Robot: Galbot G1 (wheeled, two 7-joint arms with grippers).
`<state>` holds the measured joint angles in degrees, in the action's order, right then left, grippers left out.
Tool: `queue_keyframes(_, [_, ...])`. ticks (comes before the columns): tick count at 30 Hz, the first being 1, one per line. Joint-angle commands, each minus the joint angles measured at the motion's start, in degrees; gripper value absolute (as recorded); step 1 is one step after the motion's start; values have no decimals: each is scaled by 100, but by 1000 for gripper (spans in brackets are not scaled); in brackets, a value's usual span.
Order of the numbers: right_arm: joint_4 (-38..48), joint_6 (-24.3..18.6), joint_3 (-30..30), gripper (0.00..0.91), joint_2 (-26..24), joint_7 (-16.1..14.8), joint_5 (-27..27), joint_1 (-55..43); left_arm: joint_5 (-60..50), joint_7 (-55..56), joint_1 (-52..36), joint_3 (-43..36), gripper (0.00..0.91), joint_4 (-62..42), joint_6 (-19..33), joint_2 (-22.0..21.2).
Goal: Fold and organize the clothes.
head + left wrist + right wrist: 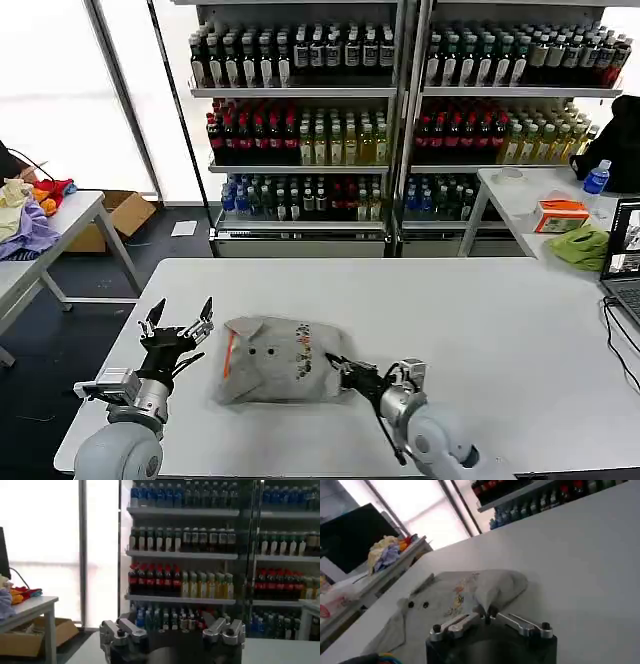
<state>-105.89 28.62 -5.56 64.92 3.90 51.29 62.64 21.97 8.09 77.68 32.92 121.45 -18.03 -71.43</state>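
Observation:
One of the clothes, a light grey shirt (275,360) with an orange-lined collar, dark buttons and a small multicoloured print, lies bunched and partly folded on the white table (480,310). My right gripper (340,368) sits at the shirt's right edge, shut on a raised fold of the grey cloth. In the right wrist view, the gripper (485,616) pinches that fold, with the shirt (450,597) spread beyond it. My left gripper (180,322) is raised just left of the shirt, open and holding nothing. The left wrist view has its spread fingers (119,631) facing the shelves.
Shelves of bottles (300,130) stand behind the table. A side table at the left carries a purple, cream and red cloth heap (30,205). The table at the right holds a lime-green cloth (583,245), an orange box (560,213), a bottle (596,178) and a laptop (625,265).

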Motion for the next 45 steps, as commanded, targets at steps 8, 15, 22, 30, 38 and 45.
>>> queue_keyframes(8, [-462, 99, -1437, 907, -925, -391, -983, 1008, 86, 21, -130, -235, 907, -27, -13, -79])
queue_keyframes(15, [-912, -58, -2248, 907, -1213, -537, -850, 1451, 268, 24, -130, -243, 907, 14, -12, -93])
queue_keyframes(22, [-1291, -518, -1983, 907, -828, -421, -1186, 1084, 272, 7, -151, -224, 907, 34, -1, -47])
queue_keyframes(30, [-41, -214, 421, 907, 616, 964, -2658, -649, 102, -214, -62, -212, 907, -142, 78, -6])
queue_keyframes(38, [710, -504, 1179, 907, 1342, 1338, -2441, -830, 62, -286, 168, -195, 907, -26, 145, -72])
queue_keyframes(45, [841, -15, 1258, 907, 1527, 2289, -2875, -569, 249, -272, 237, -356, 907, 11, 162, -191])
